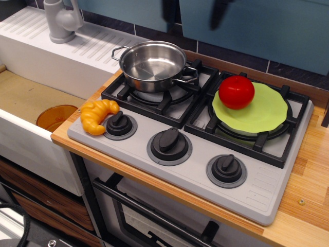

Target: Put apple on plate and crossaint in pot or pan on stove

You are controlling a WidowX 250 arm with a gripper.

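The apple [236, 92] sits on the left part of the lime-green plate [267, 110], so the crossaint [97, 116] is next. The tool [193, 13] shows only as two blurred dark fingers at the far edge — spread well apart, holding nothing. Best to come down over the crescent's thick middle — it is ridged, yellow-orange plastic, lying near-left on the stove [169, 170] beside a knob — then carry it to the empty pot [153, 64].
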